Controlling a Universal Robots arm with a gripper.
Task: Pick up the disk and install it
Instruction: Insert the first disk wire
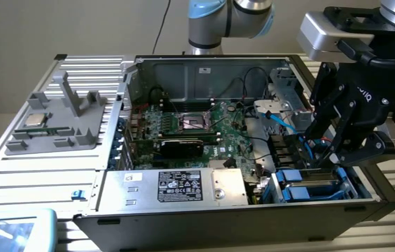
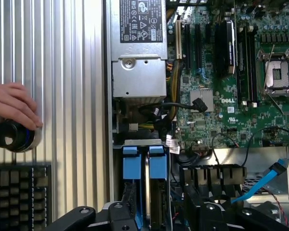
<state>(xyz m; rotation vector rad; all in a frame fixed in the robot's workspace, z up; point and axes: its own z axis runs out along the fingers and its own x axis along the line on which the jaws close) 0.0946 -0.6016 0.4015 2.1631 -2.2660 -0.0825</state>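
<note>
While the arm hangs over the open computer case, items stand as follows.

Gripper: black, two-fingered, lowered at the case's near corner on the exterior view's right. The fingers stand spread apart, one on each side of the drive bay's contents. Whether they touch anything cannot be told.

Disk: silver-grey, in a bright blue carrier, seated on edge in the drive bay at that same near corner. In the wrist view two blue tabs lie side by side between the fingers.

Power supply: silver box with a black label, along the near wall, just beside the bay.

Motherboard: green, on the case floor, with an empty processor socket.

Blue cable: loose, just beyond the bay.

Grey fixture: on the slatted table, at the exterior view's left, bearing a small square chip.

Person's hand: resting on the table, on a round black object, well apart from the case.
</note>
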